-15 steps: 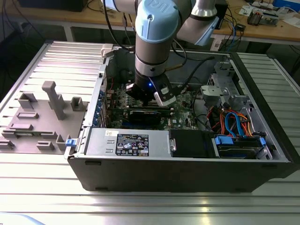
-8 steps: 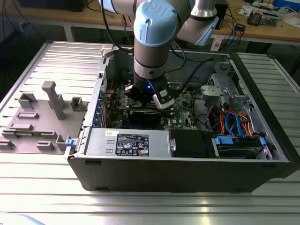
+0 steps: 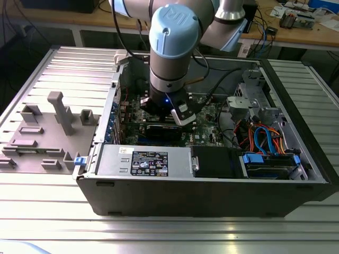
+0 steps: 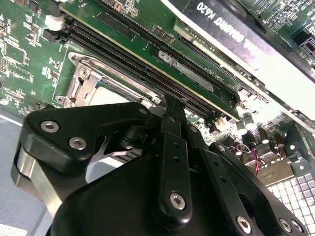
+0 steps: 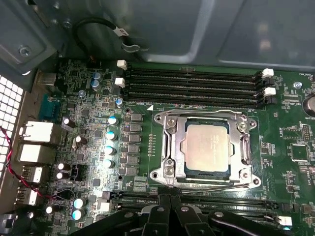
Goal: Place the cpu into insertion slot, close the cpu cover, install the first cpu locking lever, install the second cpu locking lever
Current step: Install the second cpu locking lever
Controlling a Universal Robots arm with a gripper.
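Note:
The cpu lies flat in the insertion slot, its silver-grey top showing through the window of the cpu cover. The cover lies down flat over it. Thin metal lever rods run along two opposite sides of the cover, one by the far memory slots and one on the gripper's side. My gripper is shut with nothing in it, its tips right beside the nearer rod at a socket corner. In the second wrist view the gripper points at the socket. In the exterior view the gripper is down inside the computer case.
Long black memory slots flank the socket on both sides. A graphics card stands close by the gripper. The open computer case holds a power supply at the exterior view's front, and a drive bay and cables at the right. A grey fixture tray lies to its left.

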